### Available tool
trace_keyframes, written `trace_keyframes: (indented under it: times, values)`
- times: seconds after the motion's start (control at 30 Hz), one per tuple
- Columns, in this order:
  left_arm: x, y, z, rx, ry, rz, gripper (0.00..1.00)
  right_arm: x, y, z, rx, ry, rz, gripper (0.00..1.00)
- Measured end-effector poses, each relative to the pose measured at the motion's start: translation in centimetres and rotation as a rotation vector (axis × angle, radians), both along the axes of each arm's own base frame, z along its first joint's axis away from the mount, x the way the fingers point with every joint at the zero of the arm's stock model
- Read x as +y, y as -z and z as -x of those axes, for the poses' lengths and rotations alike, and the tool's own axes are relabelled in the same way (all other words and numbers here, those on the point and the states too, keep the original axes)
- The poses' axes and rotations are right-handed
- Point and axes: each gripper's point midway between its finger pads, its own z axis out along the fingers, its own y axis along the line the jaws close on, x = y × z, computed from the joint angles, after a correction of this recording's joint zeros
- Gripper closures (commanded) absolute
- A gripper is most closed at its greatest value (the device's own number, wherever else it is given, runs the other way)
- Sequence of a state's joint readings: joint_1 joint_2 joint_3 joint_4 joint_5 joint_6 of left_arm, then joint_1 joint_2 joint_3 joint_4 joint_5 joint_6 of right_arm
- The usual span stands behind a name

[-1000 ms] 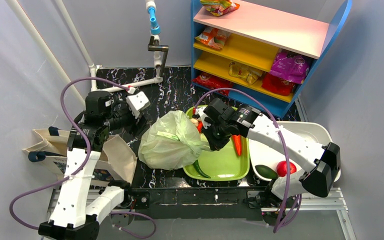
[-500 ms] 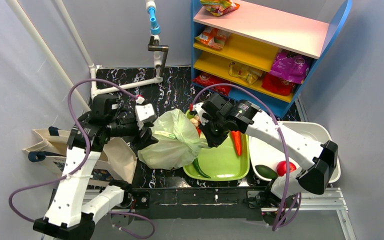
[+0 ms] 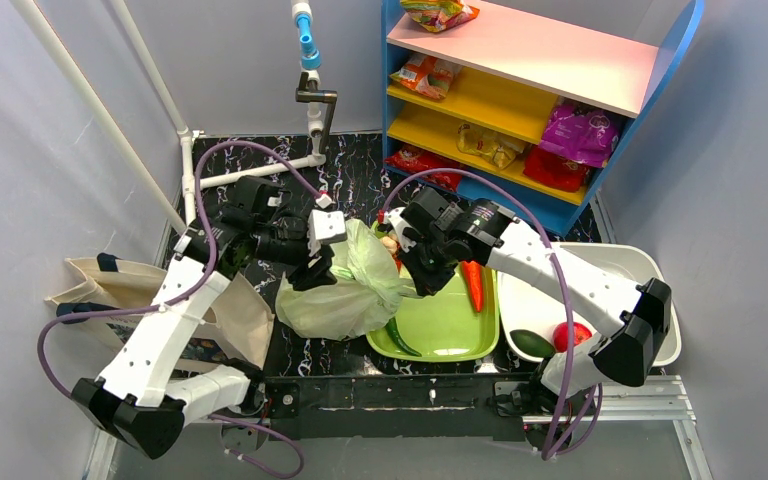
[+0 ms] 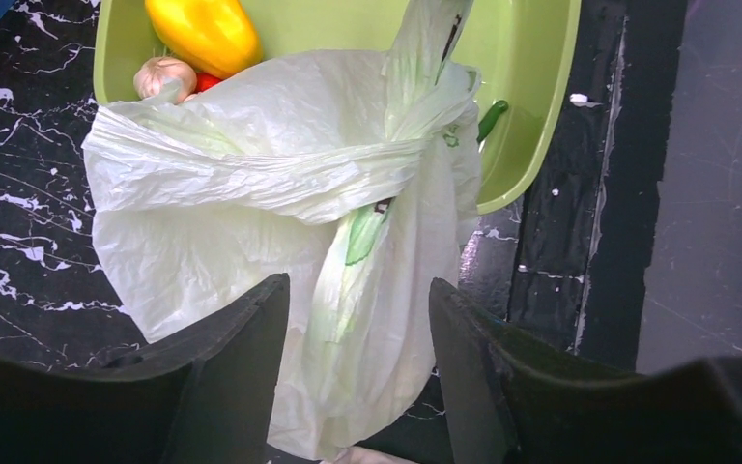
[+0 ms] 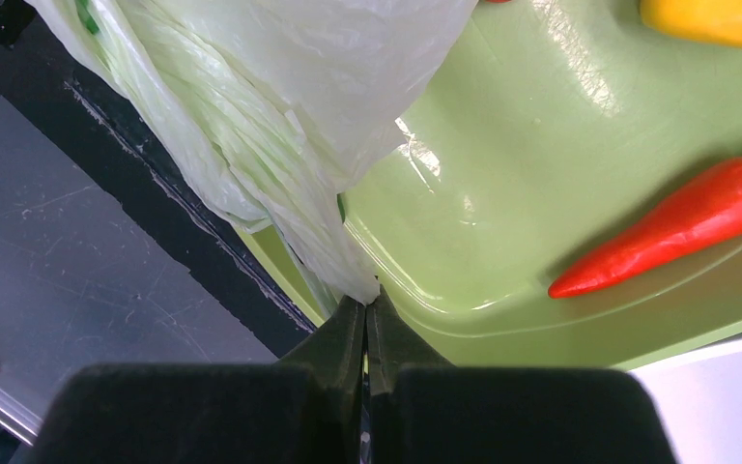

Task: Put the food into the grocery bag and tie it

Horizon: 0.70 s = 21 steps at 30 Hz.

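The grocery bag lies bulging between the black table and the green tray, a twisted band of its own plastic drawn across its top. My left gripper hangs open over the bag's left side, its fingers straddling the thin plastic without pinching it. My right gripper is shut on a stretched strip of the bag at the tray's rim. Loose food lies in the tray: a red chilli, a yellow pepper and a pale bulb.
A beige canvas tote lies left of the bag. A white bin at the right holds a red fruit and a dark green one. The blue shelf behind carries snack packets. A white pipe frame stands at the back left.
My left arm has swung right from beside the tote until its gripper is over the bag's left side. My right gripper has stayed shut on the bag strip, barely moving.
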<state>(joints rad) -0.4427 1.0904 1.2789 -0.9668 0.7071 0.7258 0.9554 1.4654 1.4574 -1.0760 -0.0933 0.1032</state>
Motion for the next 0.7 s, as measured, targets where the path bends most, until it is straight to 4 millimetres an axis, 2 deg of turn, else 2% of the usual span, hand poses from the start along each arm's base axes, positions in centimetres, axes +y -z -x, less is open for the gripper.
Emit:
trace_keyframes:
  times: [0.3,0.37,0.4,0.53,0.7]
  values:
    - [-0.4,1.7,-1.6,0.010,0.005,-0.057,0.49,-0.2,-0.5,0.1,-0.012,-0.002,-0.014,0.99]
    - [-0.4,2.2,-1.8,0.021,0.005,-0.071,0.57,-0.2,-0.6,0.1,-0.012,-0.002,-0.015,0.99]
    - [-0.4,2.4,-1.9,0.026,0.006,-0.077,0.64,-0.2,-0.6,0.1,-0.012,-0.002,-0.015,0.99]
    - [-0.5,2.9,-2.0,0.038,0.012,-0.093,1.00,-0.2,-0.6,0.1,-0.012,-0.002,-0.015,0.99]
    - [-0.6,3.0,-1.9,0.033,0.022,-0.096,1.00,-0.2,-0.6,0.1,-0.013,-0.002,-0.015,0.99]
